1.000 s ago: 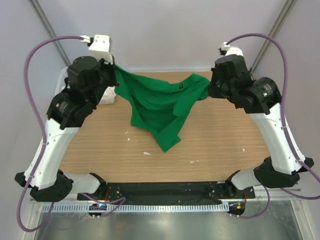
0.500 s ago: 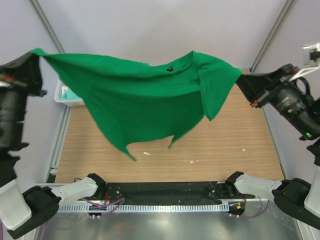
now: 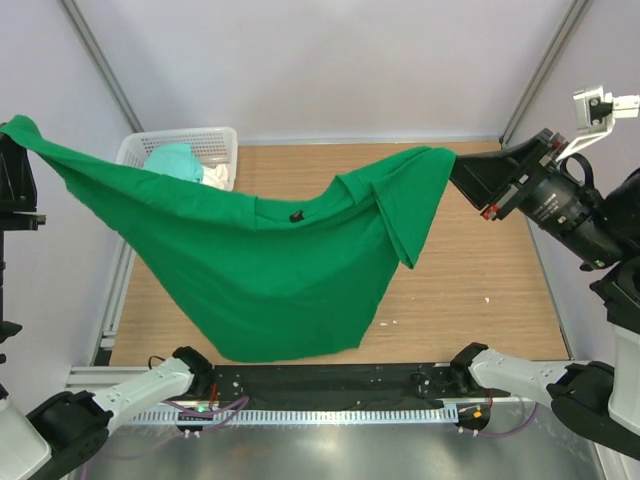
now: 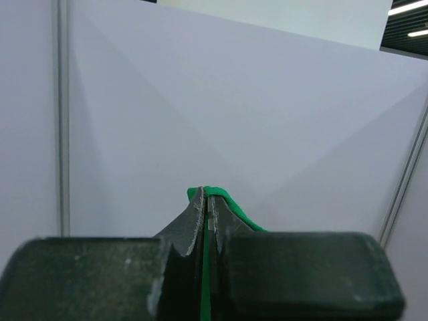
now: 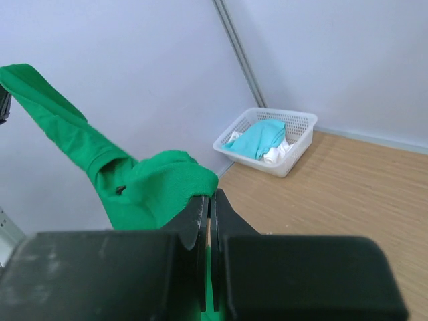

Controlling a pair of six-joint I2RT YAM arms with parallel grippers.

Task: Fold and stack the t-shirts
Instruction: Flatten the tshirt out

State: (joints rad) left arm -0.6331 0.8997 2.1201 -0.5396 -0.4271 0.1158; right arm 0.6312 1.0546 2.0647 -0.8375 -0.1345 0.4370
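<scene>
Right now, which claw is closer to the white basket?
Left. The left claw holds the green shirt up just left of the basket; the right claw grips the shirt's other end across the table.

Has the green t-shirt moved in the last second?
Yes. The green t-shirt has been spread wide, its left corner now past the white basket, its hem reaching the near edge of the table.
</scene>
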